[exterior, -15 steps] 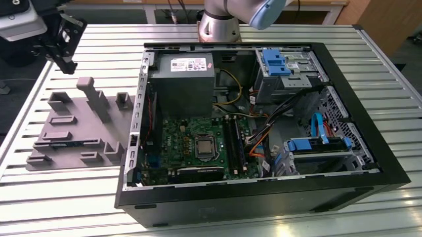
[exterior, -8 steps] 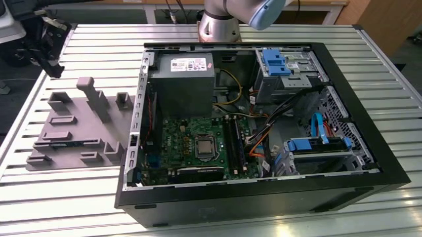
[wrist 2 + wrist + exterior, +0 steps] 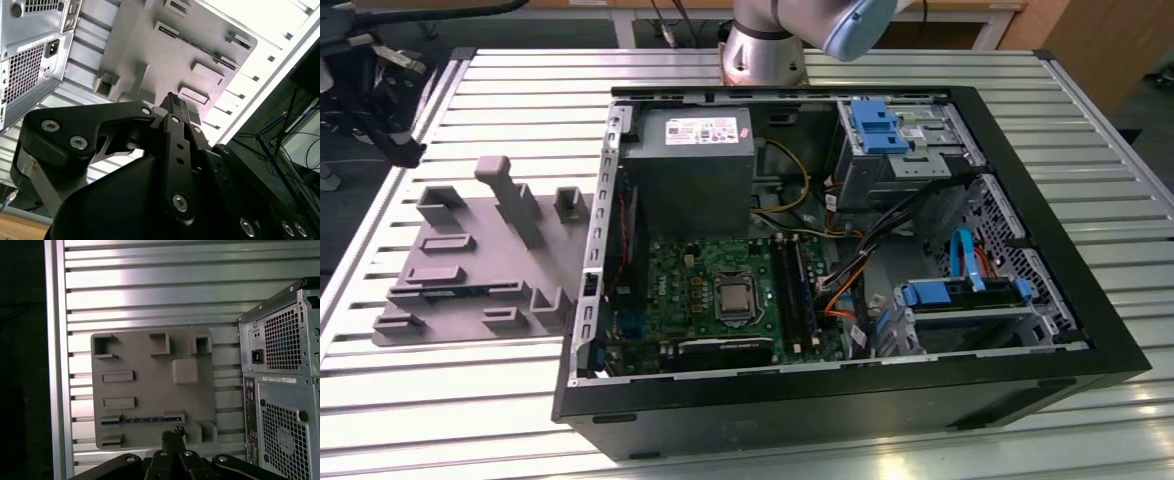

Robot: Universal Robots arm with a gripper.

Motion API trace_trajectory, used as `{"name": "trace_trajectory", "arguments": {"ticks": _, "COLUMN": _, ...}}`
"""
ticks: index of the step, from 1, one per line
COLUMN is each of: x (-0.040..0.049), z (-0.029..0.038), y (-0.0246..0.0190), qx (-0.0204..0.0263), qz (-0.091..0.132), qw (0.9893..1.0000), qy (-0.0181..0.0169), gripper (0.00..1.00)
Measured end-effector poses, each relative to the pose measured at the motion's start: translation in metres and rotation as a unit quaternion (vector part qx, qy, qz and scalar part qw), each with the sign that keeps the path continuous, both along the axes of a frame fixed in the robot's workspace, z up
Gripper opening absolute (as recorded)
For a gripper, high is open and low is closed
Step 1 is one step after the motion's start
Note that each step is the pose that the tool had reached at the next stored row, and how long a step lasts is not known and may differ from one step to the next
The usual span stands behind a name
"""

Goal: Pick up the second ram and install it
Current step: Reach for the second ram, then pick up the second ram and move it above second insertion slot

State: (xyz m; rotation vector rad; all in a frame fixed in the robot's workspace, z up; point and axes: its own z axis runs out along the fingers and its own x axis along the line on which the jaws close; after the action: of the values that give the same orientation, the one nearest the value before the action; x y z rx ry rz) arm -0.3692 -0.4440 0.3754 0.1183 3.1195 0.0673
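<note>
Exterior view: an open black computer case (image 3: 854, 405) lies on its side on a slatted metal table (image 3: 454, 400). A grey moulded holder tray (image 3: 467, 250) lies flat on the table at the exterior view's left, just beside the case. The second ram (image 3: 456, 292) shows as a thin blue-green strip seated in a slot toward the near side of that tray.

Inside the case, the green motherboard (image 3: 680, 290) occupies the near left part. Long black memory slots (image 3: 797, 290) run along its right. A grey power supply (image 3: 694, 180) sits at the far left and carries a white printed label (image 3: 700, 130). Blue drive brackets (image 3: 874, 125) stand at the far right. The arm's base (image 3: 767, 45) stands on the table beyond the case.

First wrist view: the gripper (image 3: 173, 432) hangs over the tray (image 3: 145, 385) with its fingers pressed together and nothing between them. The second ram (image 3: 142, 419) lies lengthwise in its slot between two raised blocks, near the fingertips but apart from them. The case's rear panel (image 3: 280, 365) shows vent grilles, a power socket (image 3: 257, 356) and a narrow white label strip (image 3: 277, 380).

Second wrist view: the gripper (image 3: 172, 102) is clenched and empty, above the tray (image 3: 150, 45) and clear of it.
</note>
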Motion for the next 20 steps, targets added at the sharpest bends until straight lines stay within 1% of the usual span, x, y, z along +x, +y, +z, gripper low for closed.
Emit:
{"name": "trace_trajectory", "arguments": {"ticks": 3, "x": -0.0037, "z": -0.002, "y": -0.0049, "qx": 0.0, "qz": 0.0, "qw": 1.0, "qy": 0.0003, "gripper": 0.11}}
{"name": "trace_trajectory", "arguments": {"ticks": 6, "x": -0.009, "z": -0.0035, "y": -0.0081, "qx": 0.0, "qz": 0.0, "qw": 1.0, "qy": 0.0005, "gripper": 0.11}}
{"name": "trace_trajectory", "arguments": {"ticks": 14, "x": -0.0271, "z": -0.0064, "y": -0.0101, "qx": 0.0, "qz": 0.0, "qw": 1.0, "qy": 0.0023, "gripper": 0.11}}
{"name": "trace_trajectory", "arguments": {"ticks": 20, "x": -0.0282, "z": -0.0064, "y": -0.0101, "qx": 0.0, "qz": 0.0, "qw": 1.0, "qy": 0.0024, "gripper": 0.11}}
